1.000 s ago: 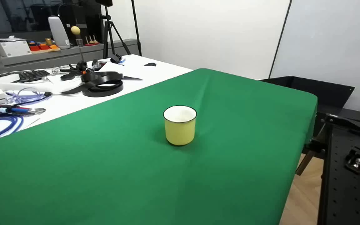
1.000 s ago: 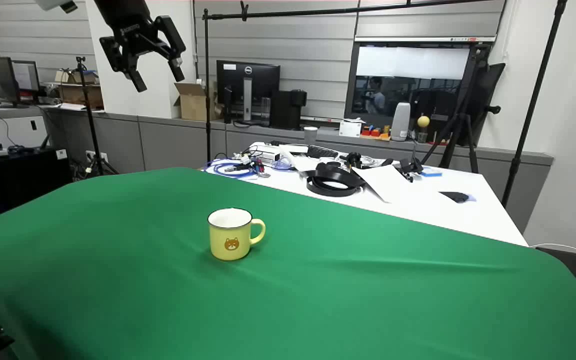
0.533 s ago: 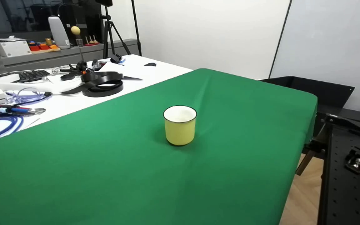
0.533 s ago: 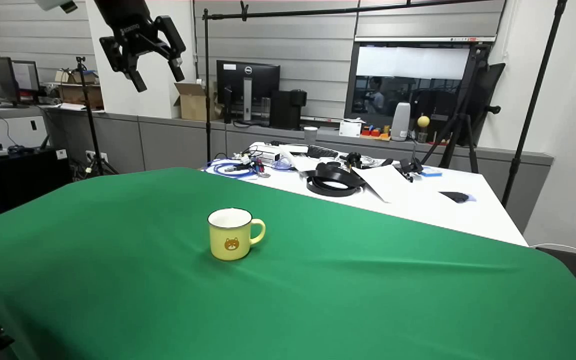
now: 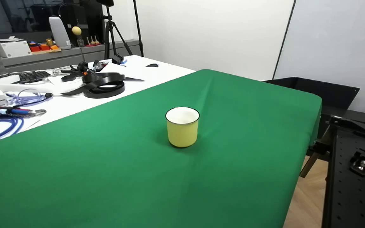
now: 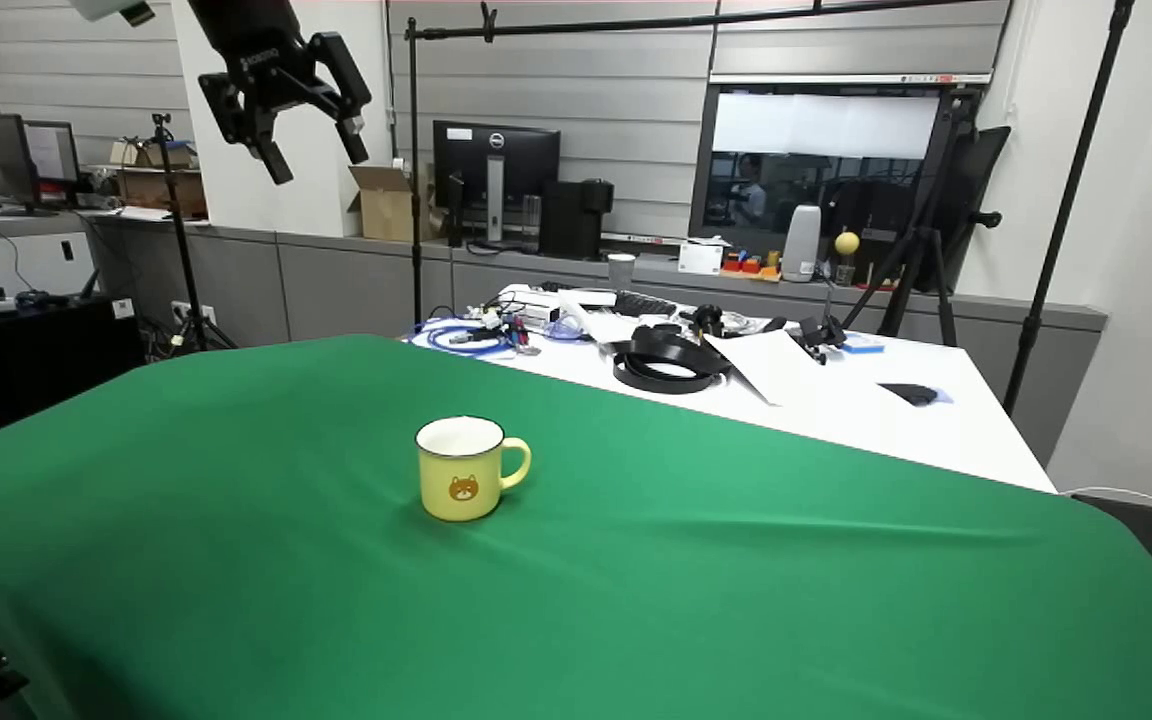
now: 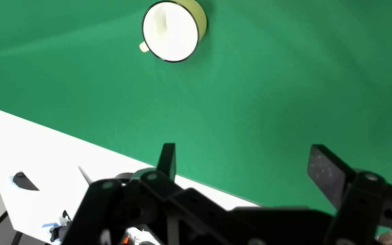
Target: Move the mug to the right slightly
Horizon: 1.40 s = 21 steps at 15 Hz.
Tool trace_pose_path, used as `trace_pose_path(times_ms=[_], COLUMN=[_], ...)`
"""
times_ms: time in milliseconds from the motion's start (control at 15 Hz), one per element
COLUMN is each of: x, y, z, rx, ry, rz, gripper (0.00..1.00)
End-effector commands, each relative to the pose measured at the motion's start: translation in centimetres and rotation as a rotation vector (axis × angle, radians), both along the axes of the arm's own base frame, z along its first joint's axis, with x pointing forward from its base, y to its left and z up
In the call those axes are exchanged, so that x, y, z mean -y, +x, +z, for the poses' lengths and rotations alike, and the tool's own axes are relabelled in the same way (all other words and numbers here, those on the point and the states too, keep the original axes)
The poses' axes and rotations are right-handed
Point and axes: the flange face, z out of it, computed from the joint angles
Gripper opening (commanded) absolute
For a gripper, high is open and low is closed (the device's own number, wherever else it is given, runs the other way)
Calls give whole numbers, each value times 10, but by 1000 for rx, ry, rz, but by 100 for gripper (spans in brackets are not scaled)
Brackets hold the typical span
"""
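**Black two-fingered gripper (image 6: 318,155)**

Toward 11 o'clock in an exterior view, a thick black wrist (image 6: 239,22) meets a housing (image 6: 281,85) with small pale lettering (image 6: 260,58); angular, jointed fingers (image 6: 341,68) end in blocky tips (image 6: 274,160). In the wrist view, round screw heads (image 7: 372,176) stud black linkages (image 7: 196,204); a speckled grey pad (image 7: 325,173) faces out toward 4 o'clock.

Smooth mug (image 6: 462,474), matt creased cloth (image 6: 696,590).

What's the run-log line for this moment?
mug: upright on green cloth, ungripped | gripper: open, raised clear of mug | contact: none | rightward shift: cannot tell if done
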Motion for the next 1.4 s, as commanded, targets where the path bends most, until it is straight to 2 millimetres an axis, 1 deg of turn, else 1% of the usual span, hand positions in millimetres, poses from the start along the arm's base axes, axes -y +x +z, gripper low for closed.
trace_pose_path(times_ms=[0,67,200,400,467,600,733,800,867,933,1000,1133,1333], x=[12,19,40,89,110,148,178,184,177,186,189,186,185], y=[14,21,35,50,52,54,55,54,48,48,48,53,66], z=[-5,-7,-15,-42,-54,-77,-97,-97,-96,-102,-104,-108,-139], rx=[9,15,7,-74,-125,-174,-238,-241,-227,-239,-245,-255,-328], ry=[75,122,190,180,156,99,57,32,67,55,51,84,194], rz=[31,45,39,-66,-132,-221,-281,-305,-242,-262,-272,-259,-234], gripper=[100,100,100,100,100,100,100,100,100,100,100,100,100])
